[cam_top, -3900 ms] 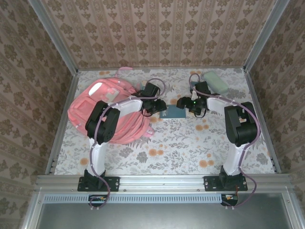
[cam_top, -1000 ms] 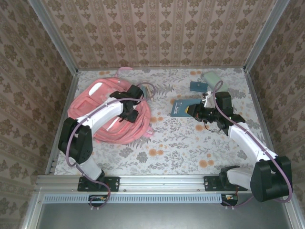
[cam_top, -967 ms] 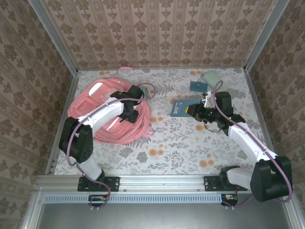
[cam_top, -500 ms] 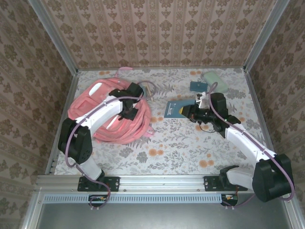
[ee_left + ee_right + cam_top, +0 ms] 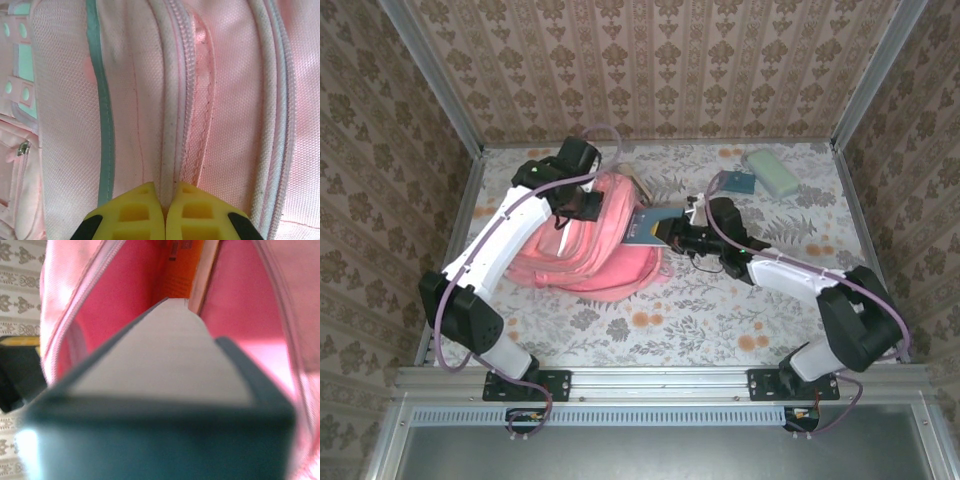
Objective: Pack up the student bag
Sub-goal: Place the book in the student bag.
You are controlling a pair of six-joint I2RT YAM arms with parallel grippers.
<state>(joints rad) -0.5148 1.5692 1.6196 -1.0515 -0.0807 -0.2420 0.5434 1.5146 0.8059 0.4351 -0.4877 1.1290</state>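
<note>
The student bag (image 5: 582, 258), pink and soft, lies left of centre with its top edge pulled up. My left gripper (image 5: 583, 204) holds that edge: in the left wrist view its yellow fingertips (image 5: 135, 212) are shut on a white zipper rim of the bag (image 5: 225, 100). My right gripper (image 5: 683, 236) is shut on a dark teal book (image 5: 650, 226) and holds it level at the bag's mouth. In the right wrist view the book (image 5: 165, 350) points into the bag's pink inside (image 5: 125, 295), where an orange item (image 5: 182, 270) shows. The right fingers are hidden behind the book.
A small teal notebook (image 5: 740, 182) and a pale green case (image 5: 772, 172) lie at the back right of the flowered table (image 5: 720, 320). Papered walls and metal posts close in the back and sides.
The left gripper has shut on the bag's rim and lifted it up and back, bunching the bag rightward. The right gripper has carried the book left to the bag's opening.
</note>
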